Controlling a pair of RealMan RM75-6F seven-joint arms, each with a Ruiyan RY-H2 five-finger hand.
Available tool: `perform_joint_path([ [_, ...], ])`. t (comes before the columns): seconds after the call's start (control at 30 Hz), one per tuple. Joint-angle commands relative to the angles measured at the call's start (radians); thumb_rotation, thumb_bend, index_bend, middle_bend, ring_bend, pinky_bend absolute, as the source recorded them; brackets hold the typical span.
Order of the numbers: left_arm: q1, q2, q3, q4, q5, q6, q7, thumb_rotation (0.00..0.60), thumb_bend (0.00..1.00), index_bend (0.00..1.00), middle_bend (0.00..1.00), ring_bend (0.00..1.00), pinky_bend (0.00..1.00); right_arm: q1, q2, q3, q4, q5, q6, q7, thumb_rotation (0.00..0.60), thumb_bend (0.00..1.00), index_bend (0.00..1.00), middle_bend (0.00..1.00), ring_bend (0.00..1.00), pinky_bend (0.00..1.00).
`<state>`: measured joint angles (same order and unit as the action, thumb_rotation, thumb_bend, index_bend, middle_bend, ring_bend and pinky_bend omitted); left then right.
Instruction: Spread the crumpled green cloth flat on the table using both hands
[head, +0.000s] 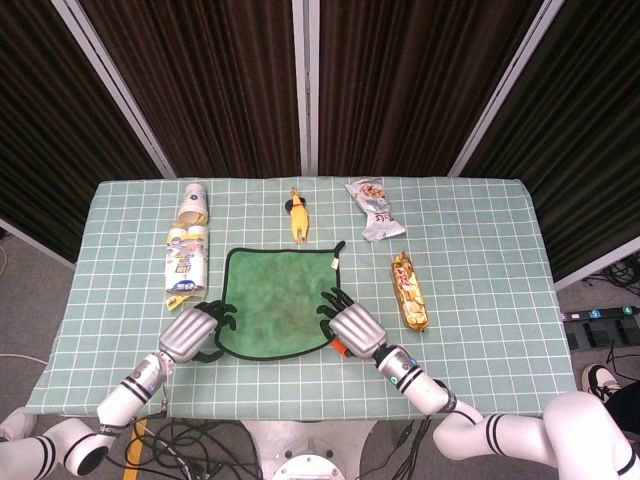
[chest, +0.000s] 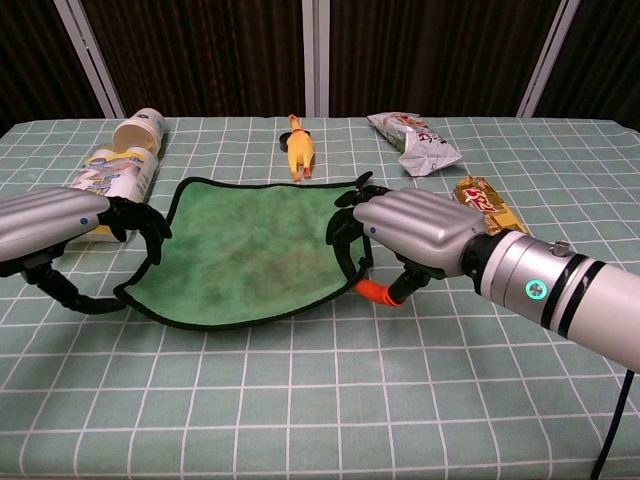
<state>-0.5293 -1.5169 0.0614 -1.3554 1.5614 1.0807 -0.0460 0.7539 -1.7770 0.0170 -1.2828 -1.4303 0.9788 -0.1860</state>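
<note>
The left robot hand (chest: 60, 225) grips the near left corner of the dark-edged green cloth (head: 277, 312), fingers curled over its hem. The right robot hand (chest: 415, 230) holds the near right edge likewise, fingers closed on the border.

The cloth lies mid-desk between the two hands, mostly opened out. Its far edge rests on the green checked desk (head: 480, 340); in the chest view the near edge appears raised slightly and sags in a curve between the grips. Each hand sits at its own corner, equally close. The cloth's span runs left to right, so my judgement is that the coming move calls for lowering the near hem and releasing.

An orange object (chest: 372, 292) shows under the right hand; it is part of that hand, not something held. The near left cloth corner shows between the left hand's fingers and thumb.

Also present, all clear of the cloth: a yellow rubber chicken (head: 298, 215), a silver snack bag (head: 373, 208), a gold-wrapped bar (head: 408, 290), a white paper cup (head: 192, 202).
</note>
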Motion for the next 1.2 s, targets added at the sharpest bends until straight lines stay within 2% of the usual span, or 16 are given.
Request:
perform_joint_path([
  [0.03, 0.003, 0.019, -0.001, -0.026, 0.005, 0.011, 0.01, 0.561, 0.17, 0.34, 0.22, 0.17, 0.29, -0.003, 0.005, -0.007, -0.006, -0.005, -0.011, -0.019, 0.6, 0.37, 0.65, 0.21, 0.02, 0.0],
  [0.17, 0.005, 0.047, 0.003, -0.069, 0.012, 0.016, 0.03, 0.529, 0.15, 0.32, 0.21, 0.17, 0.29, -0.008, 0.016, -0.02, -0.02, -0.009, -0.029, -0.045, 0.593, 0.24, 0.56, 0.17, 0.0, 0.0],
  [0.27, 0.008, 0.056, 0.005, -0.091, 0.019, 0.025, 0.031, 0.518, 0.14, 0.32, 0.2, 0.17, 0.29, -0.014, 0.028, -0.031, -0.038, -0.002, -0.046, -0.07, 0.521, 0.09, 0.41, 0.13, 0.0, 0.0],
  [0.3, 0.01, 0.058, 0.005, -0.095, 0.021, 0.028, 0.03, 0.514, 0.14, 0.31, 0.2, 0.17, 0.29, -0.016, 0.034, -0.033, -0.046, 0.004, -0.053, -0.081, 0.474, 0.03, 0.33, 0.1, 0.0, 0.0],
  [0.37, 0.012, 0.06, 0.003, -0.1, 0.021, 0.033, 0.029, 0.511, 0.14, 0.31, 0.2, 0.17, 0.29, -0.02, 0.048, -0.036, -0.069, 0.017, -0.065, -0.101, 0.41, 0.0, 0.22, 0.07, 0.0, 0.0],
  [0.4, 0.012, 0.061, 0.001, -0.101, 0.02, 0.034, 0.028, 0.512, 0.14, 0.3, 0.19, 0.17, 0.29, -0.022, 0.054, -0.036, -0.079, 0.022, -0.069, -0.109, 0.398, 0.0, 0.19, 0.06, 0.0, 0.0],
  [0.57, 0.021, 0.07, -0.011, -0.109, 0.019, 0.059, 0.013, 0.511, 0.13, 0.3, 0.19, 0.17, 0.29, -0.033, 0.107, -0.022, -0.145, 0.03, -0.051, -0.134, 0.356, 0.0, 0.14, 0.03, 0.0, 0.0],
  [0.7, 0.039, 0.087, -0.04, -0.116, -0.004, 0.103, -0.013, 0.541, 0.13, 0.3, 0.19, 0.17, 0.29, -0.049, 0.177, 0.03, -0.21, 0.045, 0.004, -0.116, 0.373, 0.0, 0.13, 0.03, 0.0, 0.0],
  [0.73, 0.045, 0.092, -0.049, -0.119, -0.016, 0.112, -0.016, 0.572, 0.13, 0.3, 0.19, 0.17, 0.29, -0.055, 0.193, 0.043, -0.224, 0.051, 0.021, -0.114, 0.401, 0.0, 0.13, 0.03, 0.0, 0.0],
  [0.77, 0.052, 0.094, -0.06, -0.12, -0.032, 0.123, -0.018, 0.592, 0.13, 0.3, 0.19, 0.17, 0.29, -0.062, 0.209, 0.056, -0.234, 0.057, 0.04, -0.114, 0.455, 0.01, 0.14, 0.04, 0.0, 0.0],
  [0.8, 0.06, 0.095, -0.071, -0.119, -0.048, 0.135, -0.018, 0.6, 0.13, 0.3, 0.19, 0.17, 0.29, -0.07, 0.225, 0.067, -0.244, 0.063, 0.057, -0.116, 0.519, 0.04, 0.15, 0.06, 0.0, 0.0],
  [0.87, 0.08, 0.095, -0.1, -0.109, -0.096, 0.157, -0.015, 0.6, 0.13, 0.3, 0.19, 0.17, 0.29, -0.092, 0.266, 0.084, -0.264, 0.079, 0.094, -0.119, 0.591, 0.11, 0.17, 0.09, 0.0, 0.0],
  [0.93, 0.098, 0.102, -0.121, -0.098, -0.148, 0.165, -0.013, 0.6, 0.15, 0.3, 0.19, 0.17, 0.29, -0.119, 0.311, 0.088, -0.282, 0.094, 0.125, -0.119, 0.6, 0.16, 0.19, 0.12, 0.02, 0.02],
  [1.1, 0.149, 0.125, -0.142, -0.069, -0.243, 0.183, 0.006, 0.6, 0.16, 0.3, 0.19, 0.17, 0.29, -0.206, 0.415, 0.069, -0.306, 0.112, 0.208, -0.097, 0.6, 0.17, 0.2, 0.12, 0.02, 0.01],
  [1.2, 0.191, 0.135, -0.142, -0.054, -0.281, 0.215, 0.033, 0.6, 0.16, 0.3, 0.19, 0.17, 0.29, -0.269, 0.48, 0.043, -0.315, 0.118, 0.252, -0.067, 0.6, 0.17, 0.15, 0.09, 0.0, 0.0],
])
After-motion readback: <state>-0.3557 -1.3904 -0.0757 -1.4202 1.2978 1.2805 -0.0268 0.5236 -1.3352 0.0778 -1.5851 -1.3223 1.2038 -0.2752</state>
